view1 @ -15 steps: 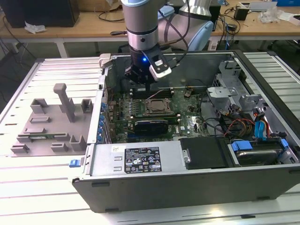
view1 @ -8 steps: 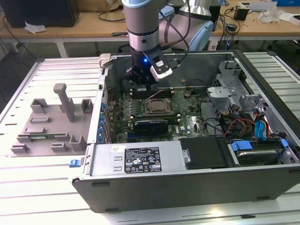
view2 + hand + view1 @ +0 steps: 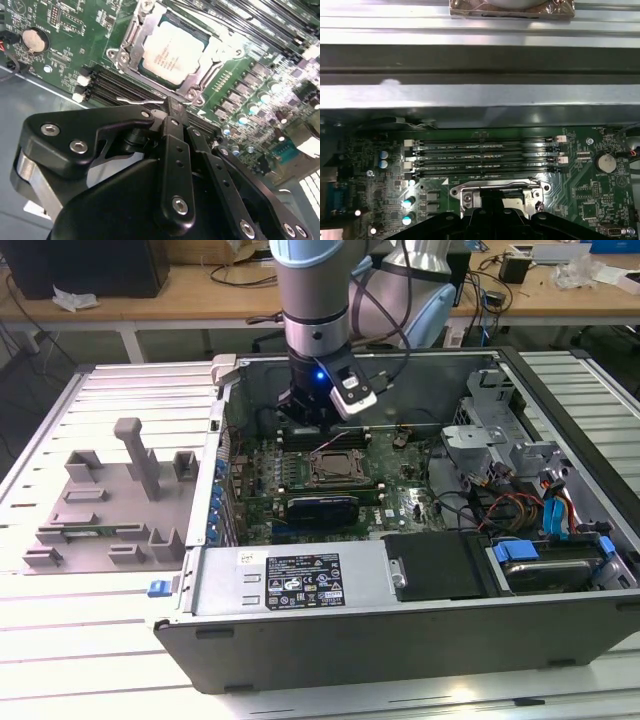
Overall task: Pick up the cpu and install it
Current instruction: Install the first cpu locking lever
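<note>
We are looking at an open computer case (image 3: 300,585) lying on a slatted table (image 3: 100,650), with the green motherboard (image 3: 390,490) facing up. A white label with dark print is sitting on the power supply cover (image 3: 303,580); the print is too small for us to read. Faint lettering is showing on the top of the cpu (image 3: 172,52) in the second wrist view, but we are not able to make out any words.

The cpu is sitting flat inside the socket frame (image 3: 125,50), silvery top up, with the metal bracket around it. In the exterior view the socket (image 3: 337,468) is lying near the middle of the board.

The arm (image 3: 313,300) is coming straight down from above into the case, wrist vertical, with a blue light glowing on it. The gripper (image 3: 312,418) is hanging just above the board, beside the socket on the side toward the memory slots (image 3: 485,150). In the second wrist view the dark fingers (image 3: 175,150) are lying pressed together, jaws closed with nothing between them, their tip pointing at the socket's edge.

A grey plastic tray (image 3: 110,505) with upright blocks is resting on the table at the exterior view's left, well apart from the gripper.
</note>
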Controlling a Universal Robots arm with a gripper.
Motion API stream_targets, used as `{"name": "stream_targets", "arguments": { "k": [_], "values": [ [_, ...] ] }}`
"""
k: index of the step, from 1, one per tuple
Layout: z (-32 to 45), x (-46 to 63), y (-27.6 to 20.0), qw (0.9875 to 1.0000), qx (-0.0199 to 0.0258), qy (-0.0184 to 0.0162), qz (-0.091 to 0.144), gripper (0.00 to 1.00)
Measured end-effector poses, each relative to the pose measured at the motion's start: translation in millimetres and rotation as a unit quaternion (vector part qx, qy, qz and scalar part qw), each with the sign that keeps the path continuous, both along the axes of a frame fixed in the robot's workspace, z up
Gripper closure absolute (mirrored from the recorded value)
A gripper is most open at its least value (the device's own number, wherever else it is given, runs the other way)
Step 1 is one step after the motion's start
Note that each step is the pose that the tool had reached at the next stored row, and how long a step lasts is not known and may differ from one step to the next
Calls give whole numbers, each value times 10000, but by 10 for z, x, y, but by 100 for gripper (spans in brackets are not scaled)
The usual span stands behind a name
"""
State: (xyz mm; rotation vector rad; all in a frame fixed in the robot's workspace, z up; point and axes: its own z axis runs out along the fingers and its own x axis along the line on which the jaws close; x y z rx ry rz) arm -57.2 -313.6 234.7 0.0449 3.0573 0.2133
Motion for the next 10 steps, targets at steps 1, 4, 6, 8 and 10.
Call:
{"name": "stream_targets", "arguments": {
  "k": [1,4,6,8,10],
  "values": [
    [-4,9,0,10000,0,0,0,89],
    [-17,30,1,10000,0,0,0,89],
    [-19,32,1,10000,0,0,-1,89],
    [-21,35,1,10000,0,0,0,89],
    [-22,37,1,10000,1,0,-1,89]
  ]
}}
